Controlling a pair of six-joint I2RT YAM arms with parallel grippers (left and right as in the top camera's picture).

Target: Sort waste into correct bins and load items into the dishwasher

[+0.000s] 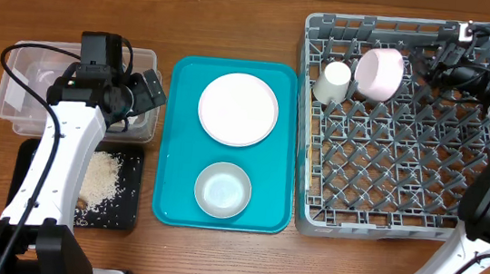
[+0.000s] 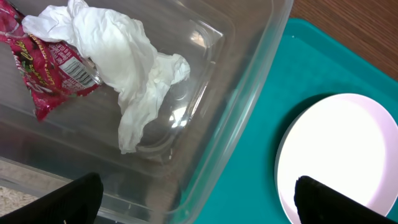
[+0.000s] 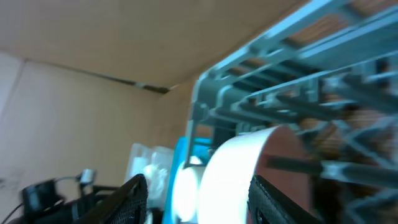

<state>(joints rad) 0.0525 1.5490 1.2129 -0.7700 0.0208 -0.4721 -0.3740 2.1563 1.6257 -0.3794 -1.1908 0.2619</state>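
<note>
At the overhead's upper right, the right gripper (image 3: 200, 196) is hovering with fingers spread by the pale pink bowl (image 1: 379, 74) propped in the dish rack (image 1: 372, 225), the left gripper (image 2: 199, 202) is hanging wide open over the clear tub (image 2: 249, 93) edge, and loading probably calls next for grasping the plate (image 1: 238, 109) on the teal tray (image 1: 180, 148).

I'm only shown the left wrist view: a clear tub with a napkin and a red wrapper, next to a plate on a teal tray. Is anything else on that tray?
Observer: Yes, a white bowl sits on the tray, on the robot's side of the plate.
Operator: Is there any leftover food around?
Observer: Rice scraps lie in a black tray beside the tub.
Operator: Are any dishes put away?
Observer: A cup and a pink bowl stand in the rack, at its far left corner.
</note>
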